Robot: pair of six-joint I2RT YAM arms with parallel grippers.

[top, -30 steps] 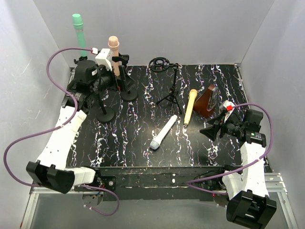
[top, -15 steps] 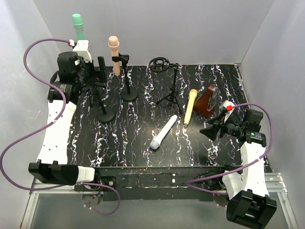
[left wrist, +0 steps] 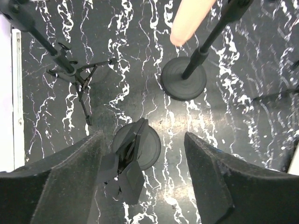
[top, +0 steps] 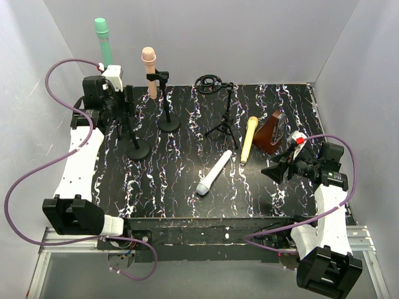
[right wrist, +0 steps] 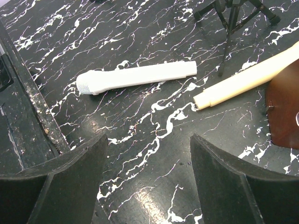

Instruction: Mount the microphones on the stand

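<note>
The mint green microphone [top: 101, 38] stands upright at the far left. The peach-pink microphone [top: 149, 71] sits upright in the clip of a round-base stand [top: 168, 124]; its lower end shows in the left wrist view [left wrist: 189, 21]. The white microphone [top: 213, 172] and the yellow microphone [top: 249, 139] lie on the table, and both show in the right wrist view [right wrist: 135, 77] [right wrist: 247, 77]. My left gripper [top: 124, 103] is open and empty above the empty clip [left wrist: 126, 165] of a second round-base stand [top: 137, 149]. My right gripper [top: 277, 169] is open and empty, low, to the right of the white microphone.
A tripod stand [top: 224, 118] with a ring mount [top: 209, 83] stands in the middle at the back. A brown wedge-shaped object [top: 271, 131] sits right of the yellow microphone. White walls enclose the black marbled table [top: 174, 180]. Another tripod [left wrist: 77, 77] stands at the far left.
My left gripper has let go of the peach-pink microphone, which stays in its clip, and has moved left to above the empty stand. The right arm has not moved.
</note>
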